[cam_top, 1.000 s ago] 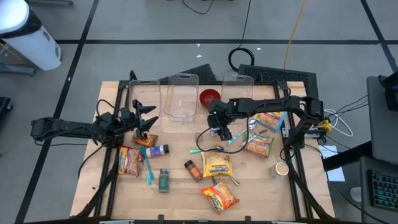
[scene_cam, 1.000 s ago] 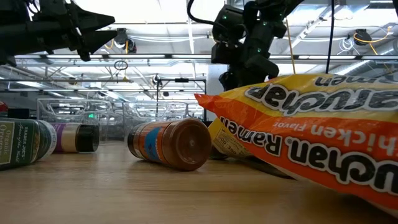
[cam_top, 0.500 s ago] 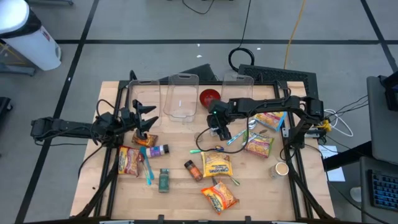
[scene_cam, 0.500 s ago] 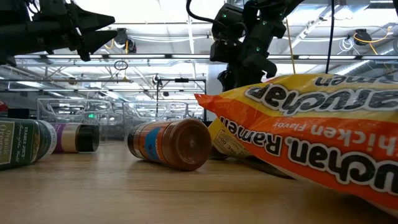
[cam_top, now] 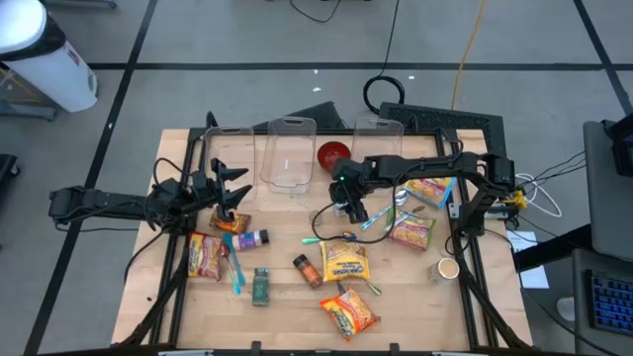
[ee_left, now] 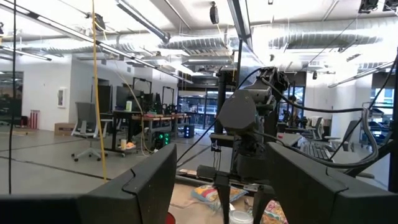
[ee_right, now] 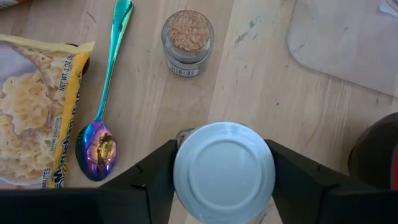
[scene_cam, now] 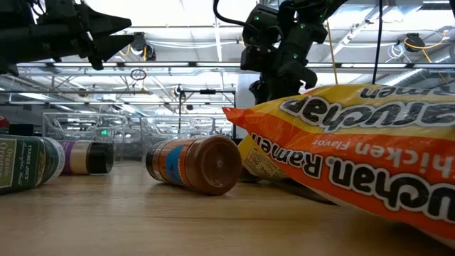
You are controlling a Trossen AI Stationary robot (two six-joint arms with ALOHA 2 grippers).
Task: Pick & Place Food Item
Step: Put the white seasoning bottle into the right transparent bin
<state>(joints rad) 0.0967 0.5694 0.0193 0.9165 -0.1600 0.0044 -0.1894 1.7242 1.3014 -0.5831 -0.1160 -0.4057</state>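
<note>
right gripper (ee_right: 224,171) | arm reaches in over mid-bench (cam_top: 287,307), wrist pointing straight down | jaws grasping a can (ee_right: 224,169) from both sides, can between spoon (ee_right: 102,134) and red bowl (cam_top: 333,154) | left gripper (cam_top: 229,186) | raised at bench's left, level, jaws released, holding nothing

Upright silver-lidded can (ee_right: 224,171), between right hand's fingers (ee_right: 297,186)

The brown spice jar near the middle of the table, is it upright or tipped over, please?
Tipped over: the brown spice jar lies on its side on the table, base facing the low camera.
</note>
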